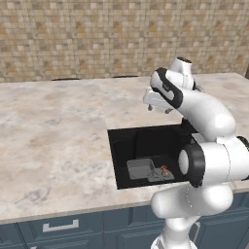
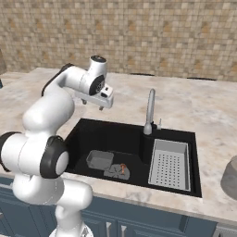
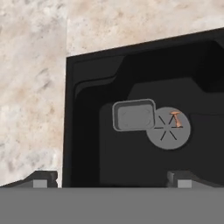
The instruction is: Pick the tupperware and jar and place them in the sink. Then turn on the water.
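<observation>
In the right base view the sink (image 2: 88, 132) was sunk into the counter (image 2: 203, 106) at centre frame. The tupperware (image 2: 99, 159) lay on the basin floor at lower left, the drain (image 2: 117, 171) just right of it. The strainer tray (image 2: 170, 164) sat at right (tap (image 2: 149, 112) behind). The gripper (image 2: 93, 104) hung above the sink's upper-left corner.

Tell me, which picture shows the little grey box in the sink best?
The hand view: the tupperware sits near the middle, seen from above, with its whole rim showing, beside the round drain. The right base view shows it smaller, at a slant. The left base view shows it small, near the robot's arm.
</observation>
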{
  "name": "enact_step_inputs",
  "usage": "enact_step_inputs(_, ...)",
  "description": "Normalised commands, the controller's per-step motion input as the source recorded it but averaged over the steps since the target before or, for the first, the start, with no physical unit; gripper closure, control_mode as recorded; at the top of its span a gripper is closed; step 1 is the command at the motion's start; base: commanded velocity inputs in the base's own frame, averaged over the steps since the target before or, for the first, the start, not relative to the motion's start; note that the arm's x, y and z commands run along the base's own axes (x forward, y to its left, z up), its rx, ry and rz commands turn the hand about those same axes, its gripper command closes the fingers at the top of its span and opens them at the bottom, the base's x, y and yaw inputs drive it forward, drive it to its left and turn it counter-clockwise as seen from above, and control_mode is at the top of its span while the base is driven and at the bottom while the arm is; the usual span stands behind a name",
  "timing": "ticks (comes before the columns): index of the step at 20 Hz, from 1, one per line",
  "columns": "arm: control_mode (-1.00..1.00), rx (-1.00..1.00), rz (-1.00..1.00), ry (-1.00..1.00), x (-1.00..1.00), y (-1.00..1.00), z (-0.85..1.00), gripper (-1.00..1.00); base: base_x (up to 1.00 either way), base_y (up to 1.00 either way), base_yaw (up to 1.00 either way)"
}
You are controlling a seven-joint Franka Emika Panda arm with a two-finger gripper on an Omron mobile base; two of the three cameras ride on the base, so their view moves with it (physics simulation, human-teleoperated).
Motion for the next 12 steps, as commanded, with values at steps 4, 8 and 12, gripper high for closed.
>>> enact_step_inputs(4, 1.0, 0.0, 0.0, 0.0, 0.0, 0.0, 0.0, -1.0, -0.02, 0.0, 0.0)
enact_step_inputs(8, 1.0, 0.0, 0.0, 0.0, 0.0, 0.0, 0.0, -1.0, -0.67, -0.15, -0.05)
enact_step_inputs(12, 1.0, 0.0, 0.0, 0.0, 0.0, 0.0, 0.0, -1.0, -1.0, -0.37, -0.19)
